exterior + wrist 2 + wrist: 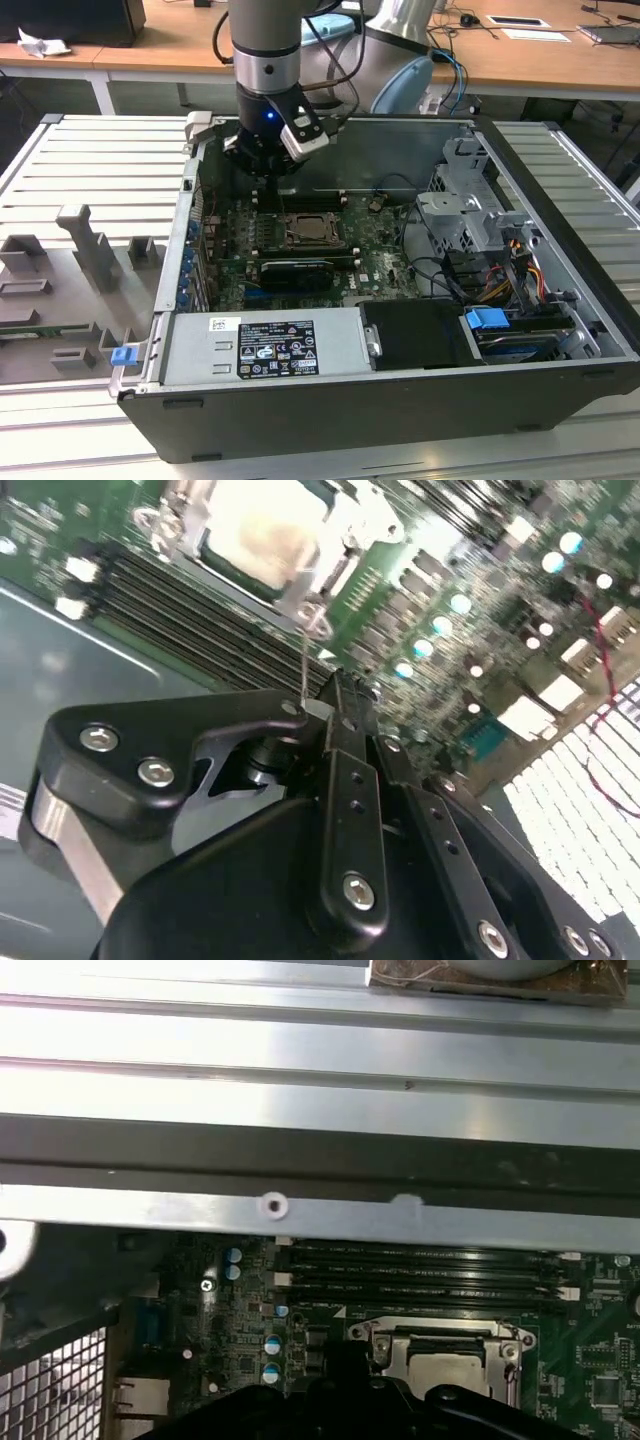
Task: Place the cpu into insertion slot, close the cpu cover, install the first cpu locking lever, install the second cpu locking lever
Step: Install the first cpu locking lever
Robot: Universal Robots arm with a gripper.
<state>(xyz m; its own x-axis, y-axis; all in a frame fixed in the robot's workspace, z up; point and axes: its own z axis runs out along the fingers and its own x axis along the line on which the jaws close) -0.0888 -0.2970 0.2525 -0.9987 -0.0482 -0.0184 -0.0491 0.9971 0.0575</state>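
The cpu (262,528) shows its pale metal top inside the insertion slot (312,232) on the green board. The silvery cpu cover (345,535) lies flat around it, framing the chip. In the first wrist view the cpu (450,1372) and cpu cover (440,1338) sit just beyond the black gripper body. A thin wire locking lever (303,655) rises from the socket's corner to my gripper (318,708), whose black fingers are shut on its end. In the exterior view my gripper (270,185) hangs low inside the case, just behind the socket.
Long black memory slots (420,1270) run beside the socket, towards the case's metal wall (320,1150). A long black card (295,270) lies in front of the socket. A power supply (265,345) fills the case's front, and a drive cage (470,210) with cables stands on the exterior view's right.
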